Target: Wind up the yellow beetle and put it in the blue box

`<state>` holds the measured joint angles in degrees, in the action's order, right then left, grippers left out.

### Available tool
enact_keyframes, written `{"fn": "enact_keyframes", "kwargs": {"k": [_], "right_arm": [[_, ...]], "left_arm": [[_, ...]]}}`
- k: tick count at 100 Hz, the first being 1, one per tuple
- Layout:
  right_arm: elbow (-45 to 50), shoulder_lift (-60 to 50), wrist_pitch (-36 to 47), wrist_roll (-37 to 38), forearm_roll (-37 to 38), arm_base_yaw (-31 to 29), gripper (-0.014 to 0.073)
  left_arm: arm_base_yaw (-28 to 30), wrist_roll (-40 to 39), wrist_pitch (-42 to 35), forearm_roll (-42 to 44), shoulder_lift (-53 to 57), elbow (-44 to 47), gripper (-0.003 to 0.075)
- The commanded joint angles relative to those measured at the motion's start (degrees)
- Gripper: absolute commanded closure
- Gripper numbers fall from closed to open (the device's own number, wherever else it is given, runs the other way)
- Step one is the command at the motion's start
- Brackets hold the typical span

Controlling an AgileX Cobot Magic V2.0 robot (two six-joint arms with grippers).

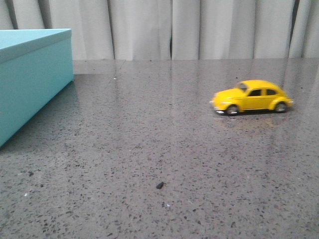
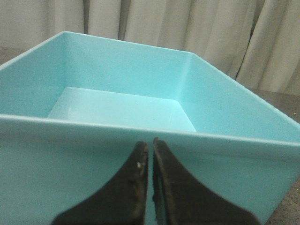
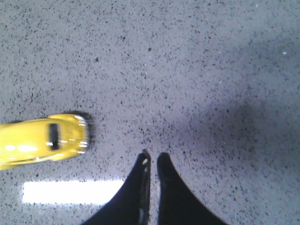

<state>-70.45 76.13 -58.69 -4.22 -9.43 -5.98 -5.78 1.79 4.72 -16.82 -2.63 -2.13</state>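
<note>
Pre-grasp stage. Glossy yellow toy beetle car (image 1: 251, 96) rolls untouched; right gripper (image 3: 153, 159) hovers beside it, jaws closed, empty. Left gripper (image 2: 150, 147) closed, empty, facing open turquoise box (image 2: 140, 65). Next: open right jaws, align over car.

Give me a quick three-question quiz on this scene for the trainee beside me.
1. True or false: the yellow beetle already sits inside the blue box.
2. Which gripper's camera looks into the box: A left, B right?
3. Fill in: the right gripper hovers over bare table with its jaws nearly ____.

Key: 1 false, it rolls on the table, apart from the box. 2 A, the left gripper. 3 shut.
</note>
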Motion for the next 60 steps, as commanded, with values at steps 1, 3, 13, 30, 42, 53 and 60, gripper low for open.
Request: {"fn": "enact_keyframes", "kwargs": {"k": [1,3,13,30,42,53,60], "right_arm": [[-1.47,-2.28,1.17,-0.85,-0.68,0.23,0.0643],[-1.47,-2.47,1.31,-0.97,-0.68,0.26,0.0643],[-1.47,-3.24,1.61,-1.38,-0.91,1.61,0.0643],[-1.47,-5.39,3.29,-1.41,-0.91,3.68,0.0643],[-1.47,-7.27,4.94,-3.25,-2.26,4.05,0.0643],[-1.35,-9.23,6.50,-4.44,-2.84,4.05,0.0643],[-0.33,-10.98,8.56,-4.85,-2.84,4.05,0.0643]], "left_arm": [[0.10,0.08,-5.24,-0.55,-0.58,-1.58,0.0740],[0.10,0.08,-5.42,-0.55,-0.58,-1.84,0.0740],[0.10,0.08,-5.06,-0.55,-0.58,-3.69,0.0740],[0.10,0.08,0.75,-0.55,-0.58,-10.91,0.0740],[0.10,0.08,3.85,-0.27,-0.86,-16.39,0.0740],[0.10,0.08,5.32,0.21,-2.27,-19.90,0.0740],[0.10,0.08,6.24,0.21,-4.21,-21.88,0.0740]]}}
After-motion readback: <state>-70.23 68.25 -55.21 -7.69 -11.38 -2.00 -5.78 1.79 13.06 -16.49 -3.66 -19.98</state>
